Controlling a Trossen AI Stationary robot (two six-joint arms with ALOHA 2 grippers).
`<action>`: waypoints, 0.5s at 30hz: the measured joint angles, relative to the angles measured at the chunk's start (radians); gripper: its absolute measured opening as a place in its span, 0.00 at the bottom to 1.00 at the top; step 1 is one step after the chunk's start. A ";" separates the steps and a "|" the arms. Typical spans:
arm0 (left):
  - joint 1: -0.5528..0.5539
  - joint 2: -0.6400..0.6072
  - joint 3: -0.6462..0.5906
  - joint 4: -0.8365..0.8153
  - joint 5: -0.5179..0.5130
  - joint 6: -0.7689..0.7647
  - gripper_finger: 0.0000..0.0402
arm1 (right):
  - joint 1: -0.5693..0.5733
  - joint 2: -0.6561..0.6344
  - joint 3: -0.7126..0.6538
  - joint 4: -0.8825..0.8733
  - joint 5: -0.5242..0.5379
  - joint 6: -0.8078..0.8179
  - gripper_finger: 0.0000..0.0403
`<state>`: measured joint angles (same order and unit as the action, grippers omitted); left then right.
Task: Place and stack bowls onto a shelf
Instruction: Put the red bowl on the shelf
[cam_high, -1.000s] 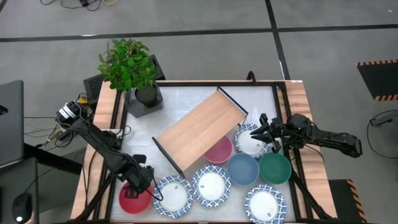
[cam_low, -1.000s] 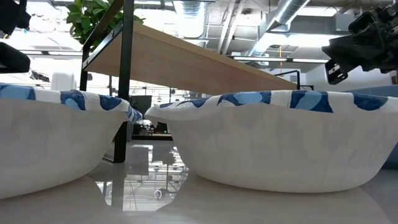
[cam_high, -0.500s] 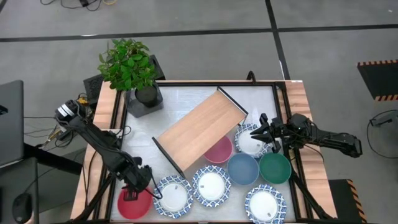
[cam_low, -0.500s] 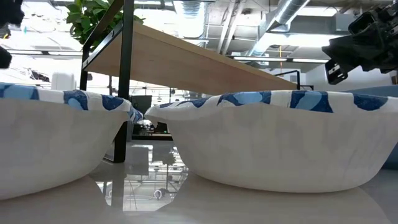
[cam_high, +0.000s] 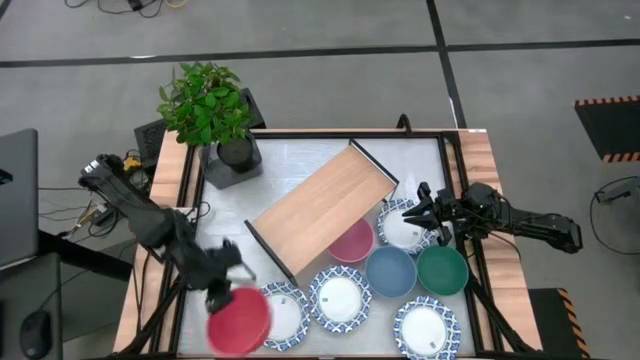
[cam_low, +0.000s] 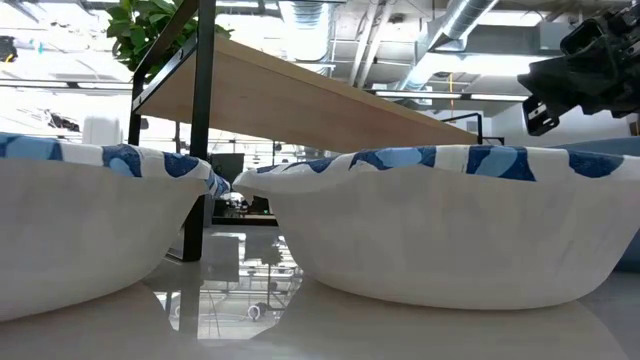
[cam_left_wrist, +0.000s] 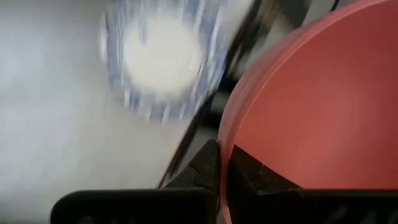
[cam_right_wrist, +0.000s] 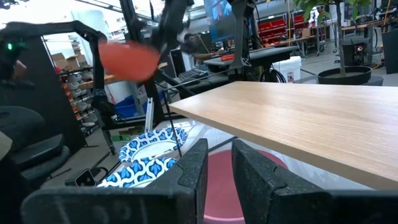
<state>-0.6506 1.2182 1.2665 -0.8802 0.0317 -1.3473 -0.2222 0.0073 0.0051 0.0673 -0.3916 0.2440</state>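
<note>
Since a second ago the left end effector (cam_high: 222, 296) has pinched the red bowl's (cam_high: 240, 322) rim and lifted it off the counter (cam_high: 225, 215), above the near-left corner. Beyond it to the right, the shelf (cam_high: 322, 208) runs diagonally, nearer this arm. At the far right, the right end effector (cam_high: 428, 212) hovers over a patterned bowl (cam_high: 403, 226), fingers slightly parted, holding nothing.

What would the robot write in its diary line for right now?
left end effector: shut on red bowl, lifted | right end effector: waiting over patterned bowl | shelf: no bowls
</note>
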 joint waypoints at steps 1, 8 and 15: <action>0.017 -0.005 0.034 -0.016 -0.070 -0.001 0.00 | 0.000 0.000 0.000 0.000 0.000 0.000 0.24; 0.188 -0.006 0.219 -0.017 -0.450 0.084 0.00 | 0.000 0.000 0.000 0.000 0.000 0.000 0.24; 0.415 0.001 0.251 0.149 -0.478 0.188 0.00 | 0.000 0.000 0.000 0.000 0.000 0.000 0.24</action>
<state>-0.2352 1.2195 1.5173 -0.7309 -0.4464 -1.1591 -0.2222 0.0071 0.0055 0.0676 -0.3916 0.2439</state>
